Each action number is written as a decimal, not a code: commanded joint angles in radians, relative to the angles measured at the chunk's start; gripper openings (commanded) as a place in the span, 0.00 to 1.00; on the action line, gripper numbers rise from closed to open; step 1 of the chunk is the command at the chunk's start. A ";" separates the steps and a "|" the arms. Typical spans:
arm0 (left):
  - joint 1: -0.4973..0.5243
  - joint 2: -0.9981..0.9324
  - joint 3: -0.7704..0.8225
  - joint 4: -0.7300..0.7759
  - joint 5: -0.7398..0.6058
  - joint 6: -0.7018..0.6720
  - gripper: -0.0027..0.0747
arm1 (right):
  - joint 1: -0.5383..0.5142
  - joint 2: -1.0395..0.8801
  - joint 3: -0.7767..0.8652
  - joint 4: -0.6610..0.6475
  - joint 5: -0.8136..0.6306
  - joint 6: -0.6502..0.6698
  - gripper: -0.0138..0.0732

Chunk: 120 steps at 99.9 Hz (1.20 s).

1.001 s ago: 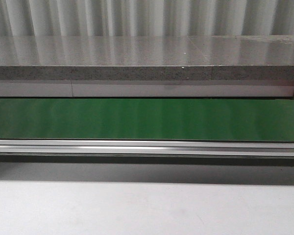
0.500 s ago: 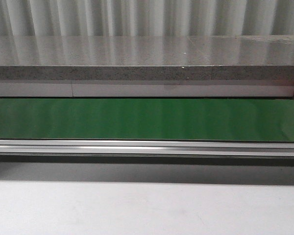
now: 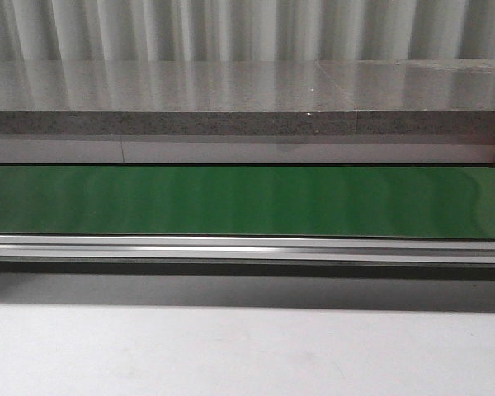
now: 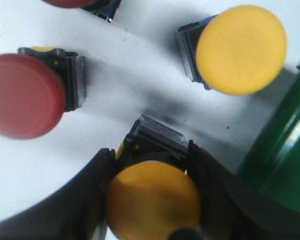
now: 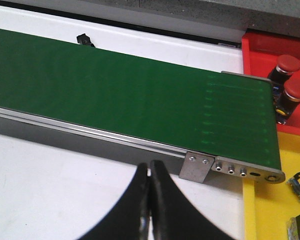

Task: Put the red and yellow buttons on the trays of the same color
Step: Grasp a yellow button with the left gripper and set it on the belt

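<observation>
Left wrist view shows the left pincer [image 4: 152, 200] closed around a yellow button [image 4: 152, 202] on the white worktop [image 4: 135, 85]; its cap looks hard, smooth and light, so the squarer body beneath is the safer hold. Right pincer [image 5: 151, 200] hangs shut and empty; the red tray [image 5: 255, 50] holds two red buttons [image 5: 290, 77], and the yellow tray [image 5: 262, 210] holds dark parts I cannot identify.

conveyor belt [image 3: 247, 202]: smooth green, soft sheen | belt rail [image 3: 247, 247]: brushed bright metal | stone slab [image 3: 247, 124]: speckled grey, polished top | desk [image 3: 247, 351]: matt white | yellow button [image 4: 241, 49]: smooth plastic cap | red tray [image 5: 270, 45]: glossy plastic
</observation>
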 commanded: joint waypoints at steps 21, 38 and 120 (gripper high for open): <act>-0.045 -0.246 -0.020 0.004 0.024 0.115 0.19 | -0.001 0.009 -0.026 -0.003 -0.073 -0.007 0.08; -0.118 -0.286 0.023 0.004 0.016 0.128 0.19 | -0.001 0.009 -0.026 -0.003 -0.073 -0.007 0.08; -0.240 -0.242 0.107 0.053 -0.023 0.134 0.28 | -0.001 0.009 -0.026 -0.003 -0.071 -0.007 0.08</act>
